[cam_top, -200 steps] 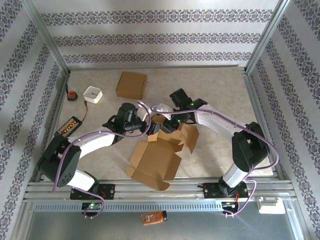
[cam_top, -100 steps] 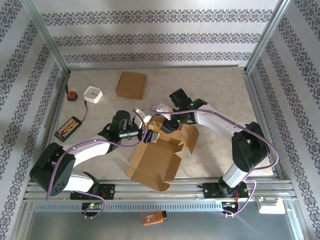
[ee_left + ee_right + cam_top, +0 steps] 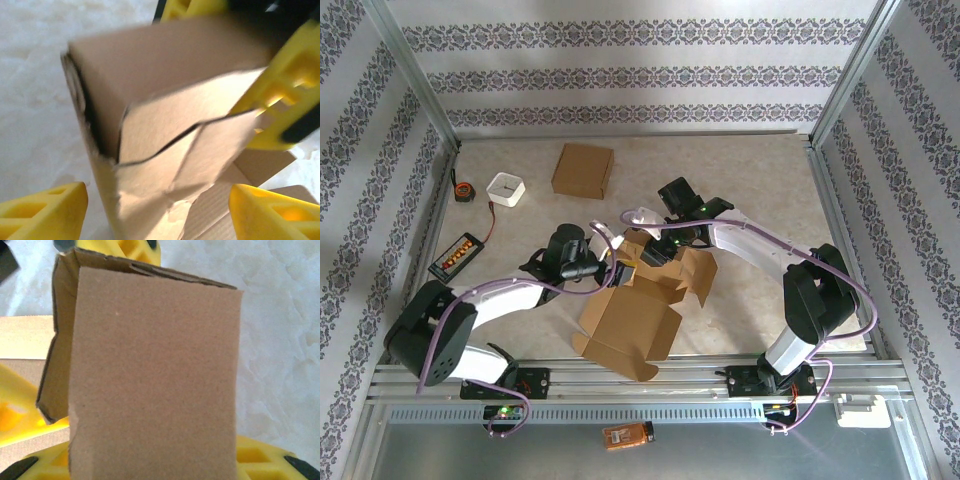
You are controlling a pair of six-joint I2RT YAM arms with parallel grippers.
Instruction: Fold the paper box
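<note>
Your brown cardboard paper box part-unfolded midway on the pale marbled table, flap raised at its far end, right gripper clamped on that flap, left gripper spread open either side of it.

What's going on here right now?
Both arms are working on the box mid-table. The right gripper straddles a raised wall at its far end; whether it is clamped is unclear. The left gripper is open, either side of that wall's end flaps. The near panels lie flat.
</note>
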